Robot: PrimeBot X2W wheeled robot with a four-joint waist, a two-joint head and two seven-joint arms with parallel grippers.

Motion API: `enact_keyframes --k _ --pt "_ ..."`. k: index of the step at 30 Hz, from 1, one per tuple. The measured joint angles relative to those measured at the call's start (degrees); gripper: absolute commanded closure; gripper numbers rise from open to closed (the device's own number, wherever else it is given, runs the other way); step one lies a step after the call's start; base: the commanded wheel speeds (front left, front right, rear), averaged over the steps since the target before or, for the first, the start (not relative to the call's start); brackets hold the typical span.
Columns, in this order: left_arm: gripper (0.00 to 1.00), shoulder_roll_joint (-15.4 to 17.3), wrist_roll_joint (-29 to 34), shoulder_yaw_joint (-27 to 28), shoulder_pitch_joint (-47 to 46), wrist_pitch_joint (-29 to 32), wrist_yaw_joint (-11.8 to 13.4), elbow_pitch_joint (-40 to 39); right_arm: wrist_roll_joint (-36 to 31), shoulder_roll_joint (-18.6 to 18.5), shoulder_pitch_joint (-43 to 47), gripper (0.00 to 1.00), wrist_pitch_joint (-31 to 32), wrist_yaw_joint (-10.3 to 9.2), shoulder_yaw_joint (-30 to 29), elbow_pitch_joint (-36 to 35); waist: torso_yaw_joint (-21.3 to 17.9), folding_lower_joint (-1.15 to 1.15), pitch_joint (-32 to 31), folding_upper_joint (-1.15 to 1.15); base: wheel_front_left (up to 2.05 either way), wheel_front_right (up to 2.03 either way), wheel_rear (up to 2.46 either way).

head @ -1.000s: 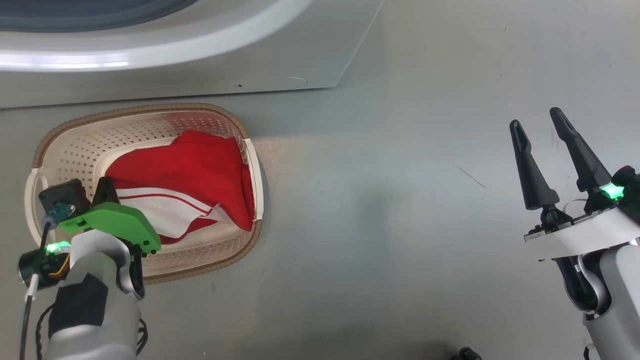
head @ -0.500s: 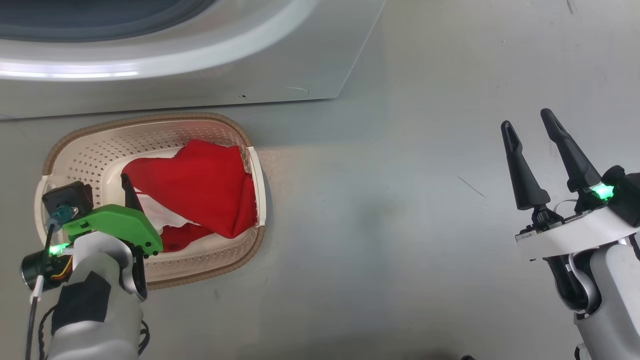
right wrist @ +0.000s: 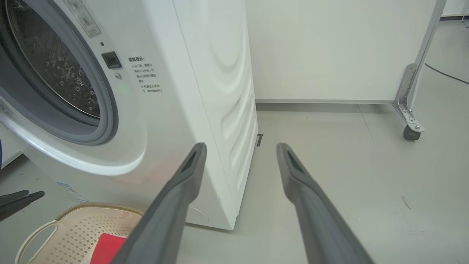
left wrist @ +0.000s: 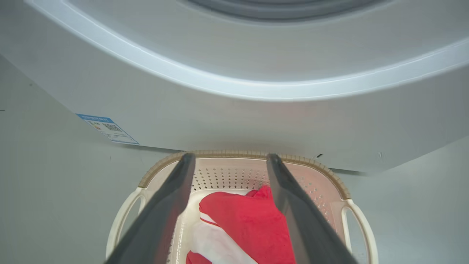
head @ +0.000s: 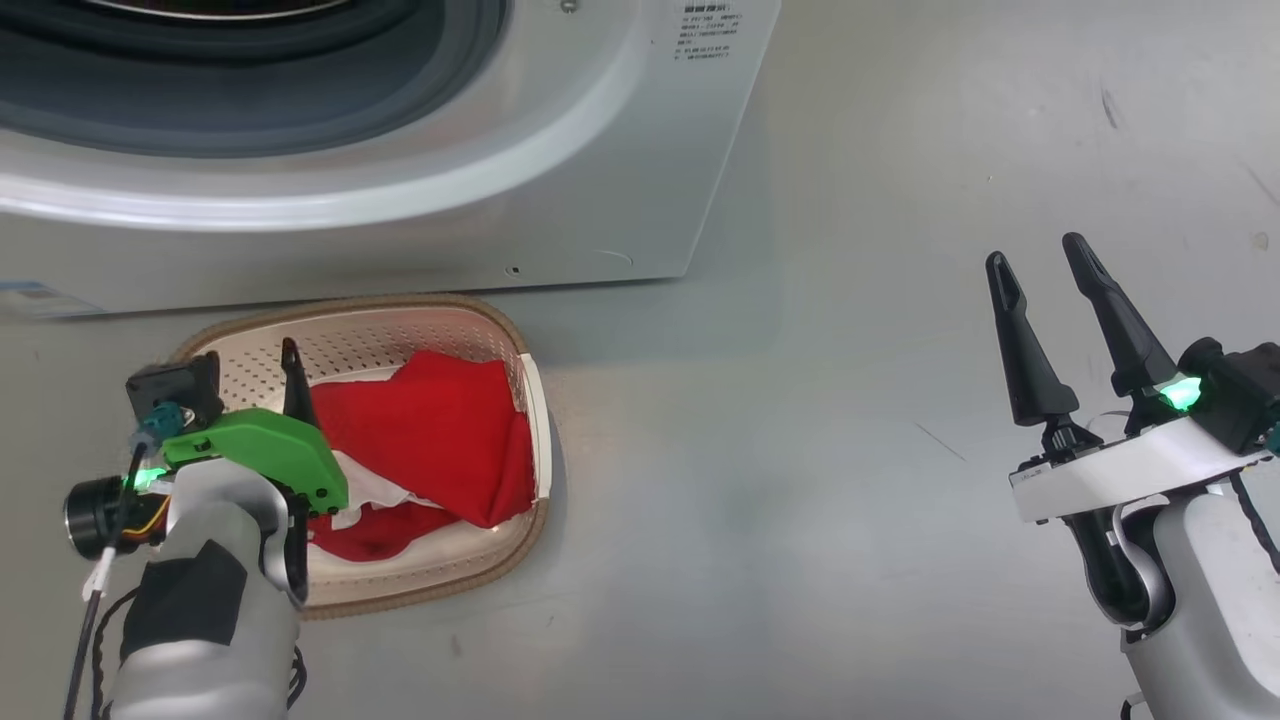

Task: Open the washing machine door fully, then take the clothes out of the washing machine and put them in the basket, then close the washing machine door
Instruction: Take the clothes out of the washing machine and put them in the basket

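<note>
At the lower left of the head view my left claw [left wrist: 231,157] hangs above the near end of the basket [head: 400,335], its two dark fingers [left wrist: 172,205] spread wide and gripping nothing: released. From its wrist the tips line up with the basket's far brown rim. The clothes [head: 450,430] lie inside the basket, red heaped toward its right wall with a white part nearer my wrist; I cannot tell whether my fingers brush the fabric. The basket sits on the grey floor [head: 800,450] just in front of the washing machine [head: 560,180], with no floor showing between rim and front panel. A blue label [left wrist: 108,128] marks the machine's lower left corner. The machine takes the upper left and centre of the head view; in the upper left of the right wrist view the steel drum [right wrist: 62,69] shows through its uncovered mouth, ringed by the grey gasket [right wrist: 106,121]. Its right front edge slants down toward the frame's middle. From there and from the basket's right handle a broad stretch of floor runs to my right claw [head: 1035,250] at the right, fingers parted, holding nothing, well apart from basket and machine. Farther right, a white panel [right wrist: 329,47] stands on a caster [right wrist: 410,132], with floor between it and the machine's side.
</note>
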Motion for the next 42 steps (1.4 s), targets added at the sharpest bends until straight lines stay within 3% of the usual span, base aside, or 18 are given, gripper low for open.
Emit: enact_keyframes --k 15,42 --pt "0.0 -0.03 1.75 -0.51 3.16 -0.1 -3.59 -17.15 -0.01 2.23 3.88 0.0 0.0 0.0 -1.62 2.74 1.76 0.0 -10.35 0.0 0.0 0.0 0.0" --pt "0.0 0.2 -1.91 -5.83 23.27 -0.18 -4.13 -35.72 -0.76 4.7 9.7 0.0 0.0 0.0 -2.88 2.47 3.83 0.0 -22.18 0.0 0.0 0.0 0.0"
